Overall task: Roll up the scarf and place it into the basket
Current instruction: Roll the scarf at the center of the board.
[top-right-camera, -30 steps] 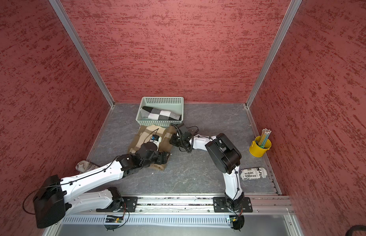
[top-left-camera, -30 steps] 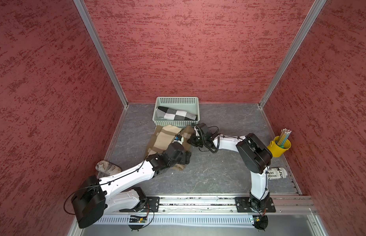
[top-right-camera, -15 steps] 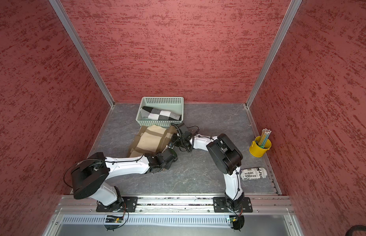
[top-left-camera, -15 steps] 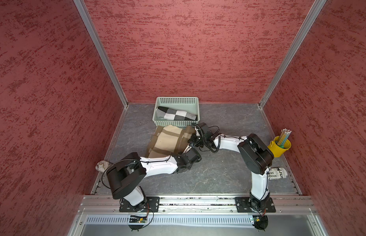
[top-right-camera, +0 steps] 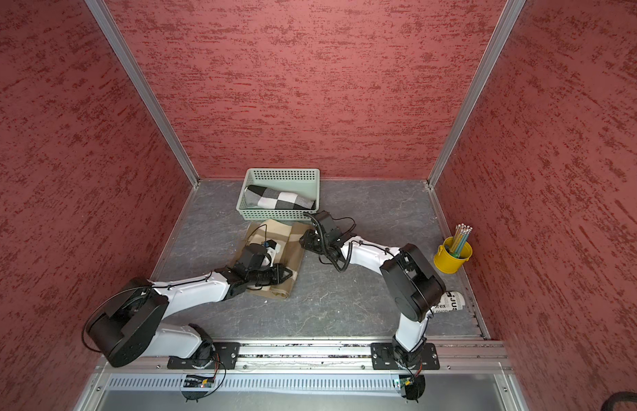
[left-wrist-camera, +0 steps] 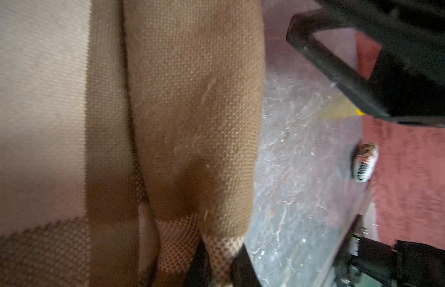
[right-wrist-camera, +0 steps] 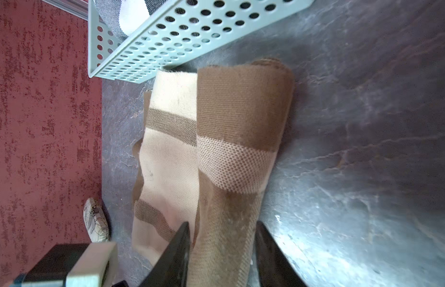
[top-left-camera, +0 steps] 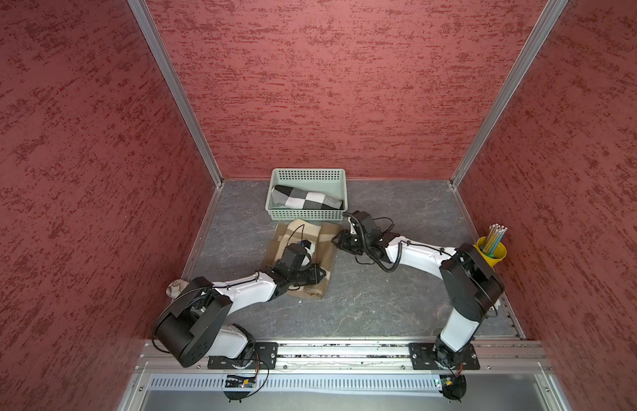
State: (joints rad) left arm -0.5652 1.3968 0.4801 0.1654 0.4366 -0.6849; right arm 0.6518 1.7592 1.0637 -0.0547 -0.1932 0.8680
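Note:
The brown and beige scarf (top-left-camera: 327, 249) lies on the grey floor in front of the mint-green basket (top-left-camera: 306, 215), its right side folded over into a loose roll (right-wrist-camera: 241, 111). My left gripper (top-left-camera: 322, 275) is at the roll's near end, shut on a pinch of the scarf (left-wrist-camera: 191, 111), with cloth squeezed between its fingertips (left-wrist-camera: 244, 268). My right gripper (top-left-camera: 335, 239) is at the roll's far-right end, close to the basket's corner. Its jaws stand apart above the roll (right-wrist-camera: 221, 238). Both top views show the scarf (top-right-camera: 294, 245) and the basket (top-right-camera: 274, 214).
A rolled black-and-white checked cloth (top-left-camera: 306, 197) lies inside the basket. A yellow bucket of pencils (top-left-camera: 491, 251) stands at the right wall, with a printed rolled cloth (top-right-camera: 450, 302) nearer the rail. A pale rolled cloth (top-left-camera: 174, 288) lies by the left wall.
My left gripper has closed on the near end of the scarf's roll, and its arm has come down. My right gripper's jaws have opened and risen above the roll.

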